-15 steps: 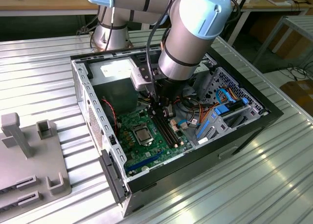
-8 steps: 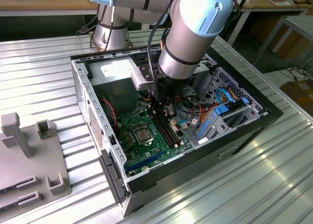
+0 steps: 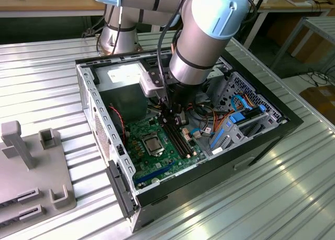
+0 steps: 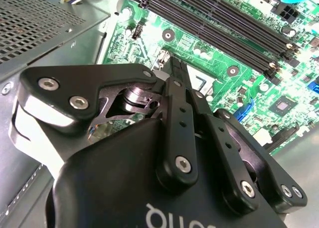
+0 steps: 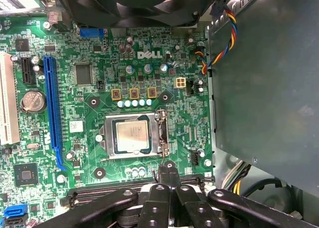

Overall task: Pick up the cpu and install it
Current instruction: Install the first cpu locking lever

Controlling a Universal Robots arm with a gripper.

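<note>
The cpu (image 5: 132, 137) lies flat inside the silver socket frame (image 5: 109, 119) on the green motherboard (image 5: 94, 96), its grey metal top showing. In the exterior view the cpu (image 3: 152, 144) sits near the middle of the board inside the open computer case (image 3: 220, 161). My gripper (image 5: 168, 173) hovers just beside the socket, over the edge by the black memory slots (image 4: 219, 24). Its two black fingers (image 4: 175, 73) are pressed together with nothing between them. The gripper (image 3: 170, 119) hangs a little above the board.
A grey power supply box (image 5: 264, 88) and coloured wires (image 5: 219, 34) flank the socket. A black fan (image 5: 134, 4) lies beyond it, and a long blue slot (image 5: 51, 108) runs along the board. Blue drive brackets (image 3: 241, 119) fill the case's other end. A grey fixture (image 3: 31, 166) stands on the table.
</note>
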